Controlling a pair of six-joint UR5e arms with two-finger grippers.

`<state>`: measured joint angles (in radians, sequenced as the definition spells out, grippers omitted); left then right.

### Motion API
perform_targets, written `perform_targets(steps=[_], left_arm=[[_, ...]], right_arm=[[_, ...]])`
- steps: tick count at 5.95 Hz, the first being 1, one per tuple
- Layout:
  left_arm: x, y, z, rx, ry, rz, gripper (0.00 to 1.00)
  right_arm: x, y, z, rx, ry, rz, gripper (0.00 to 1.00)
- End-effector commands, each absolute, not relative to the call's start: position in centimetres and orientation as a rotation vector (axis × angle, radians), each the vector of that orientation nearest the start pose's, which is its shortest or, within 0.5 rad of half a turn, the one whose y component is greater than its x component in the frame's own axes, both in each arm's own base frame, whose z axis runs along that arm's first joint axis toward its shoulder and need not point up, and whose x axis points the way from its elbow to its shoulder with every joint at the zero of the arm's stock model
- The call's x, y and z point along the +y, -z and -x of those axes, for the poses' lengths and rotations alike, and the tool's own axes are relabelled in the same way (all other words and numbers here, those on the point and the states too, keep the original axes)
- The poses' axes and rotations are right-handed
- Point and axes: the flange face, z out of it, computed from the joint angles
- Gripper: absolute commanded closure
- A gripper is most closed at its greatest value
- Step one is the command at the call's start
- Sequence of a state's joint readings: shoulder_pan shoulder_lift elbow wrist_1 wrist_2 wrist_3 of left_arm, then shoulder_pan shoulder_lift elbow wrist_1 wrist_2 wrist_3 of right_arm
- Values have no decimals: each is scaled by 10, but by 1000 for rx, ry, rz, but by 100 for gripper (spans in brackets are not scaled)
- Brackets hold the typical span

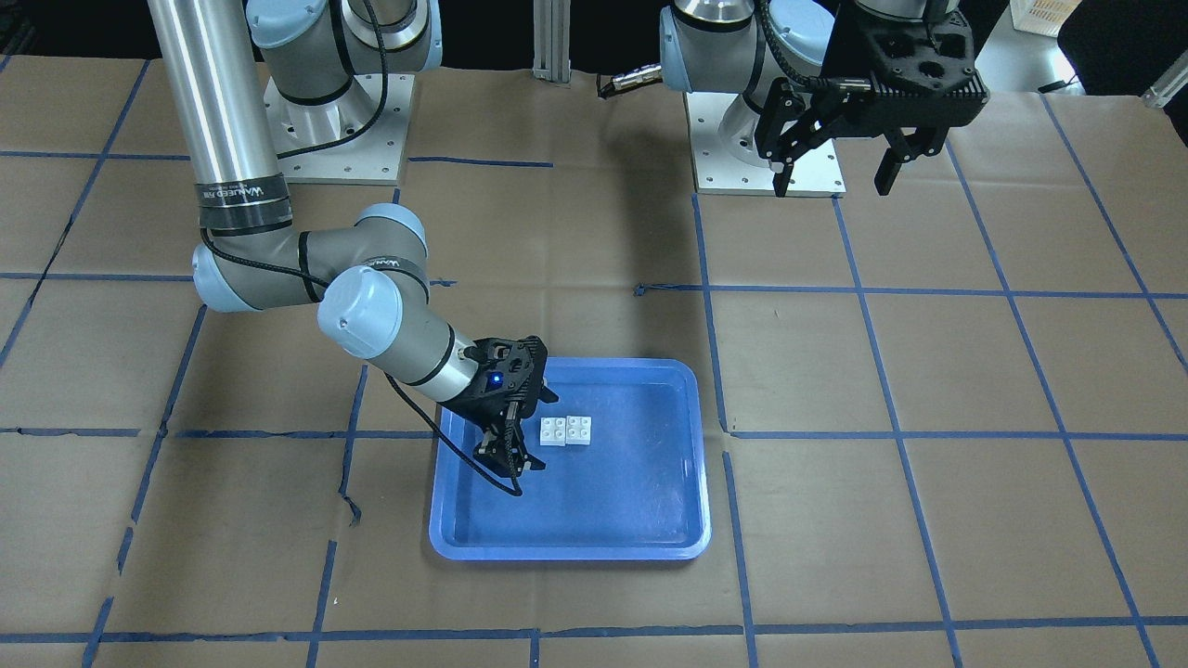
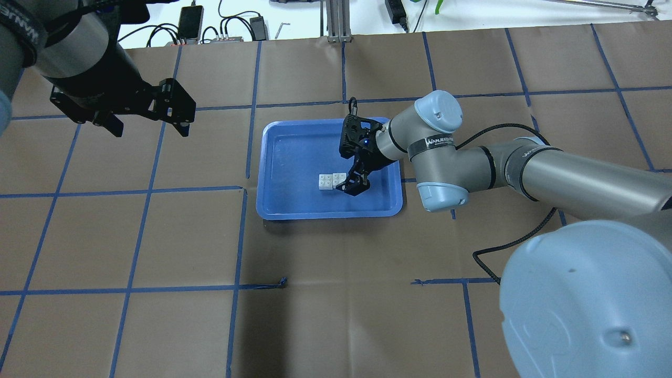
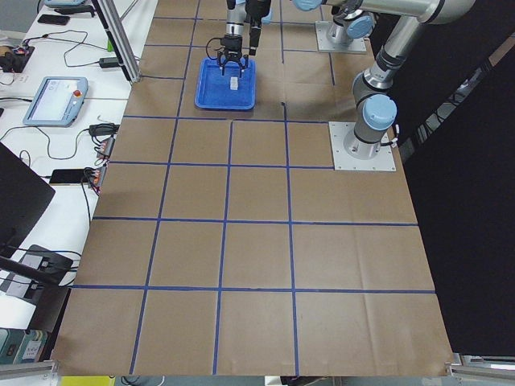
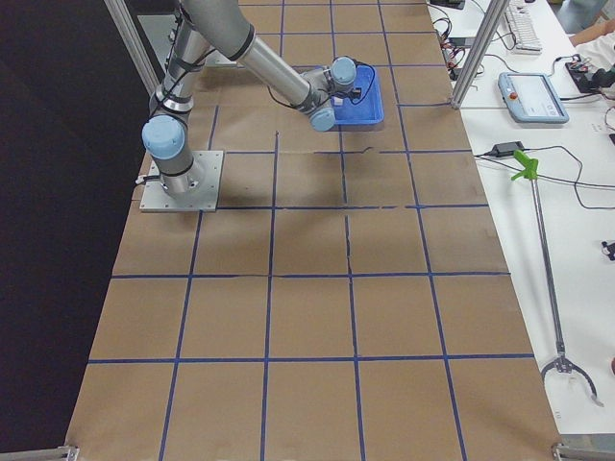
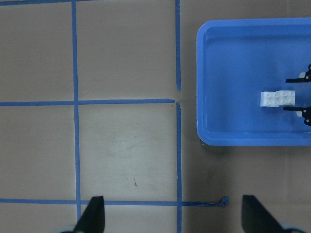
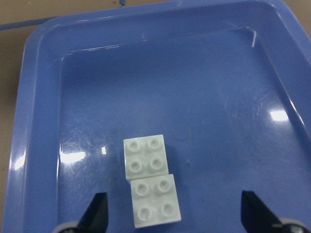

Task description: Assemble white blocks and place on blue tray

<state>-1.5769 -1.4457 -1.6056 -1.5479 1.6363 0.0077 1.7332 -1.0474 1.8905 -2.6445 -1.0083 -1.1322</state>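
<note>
Blue plastic first: the large rectangular blue tray with the raised lighter rim is my reference for everything below.

On the tray floor, about mid-tray, lie the two small white square plastic blocks, four studs each. They sit side by side, edges touching, slightly out of line, studs up. They are at one level rather than stacked. I cannot tell whether anything locks them together.

Just beyond them, inside the tray rim, the right arm's black two-finger gripper points down at the floor. Its jaws are spread wide and hold nothing. The fingertips stand either side of one end of the pair and touch neither block.

Far off to one side of the tray, well clear of it, the left arm's black gripper hangs high. Its jaws are also wide apart and empty.

Handling, my judgement:
- The blocks look light, rigid and smooth-walled.
- The glossy tray floor would likely let them skate under a sideways nudge.
- The best hold is on two opposite flat side walls, low down and square-on, not on the studs.
- A pinch on one block alone may leave its neighbour behind.
</note>
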Motion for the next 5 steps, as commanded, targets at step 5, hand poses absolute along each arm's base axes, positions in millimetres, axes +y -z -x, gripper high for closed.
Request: perform_targets(steps=[5], left_arm=[[-449,-531,130,3071,179,-13,1]], right_arm=[[-599,-372,-215,2862,220,1031,0]])
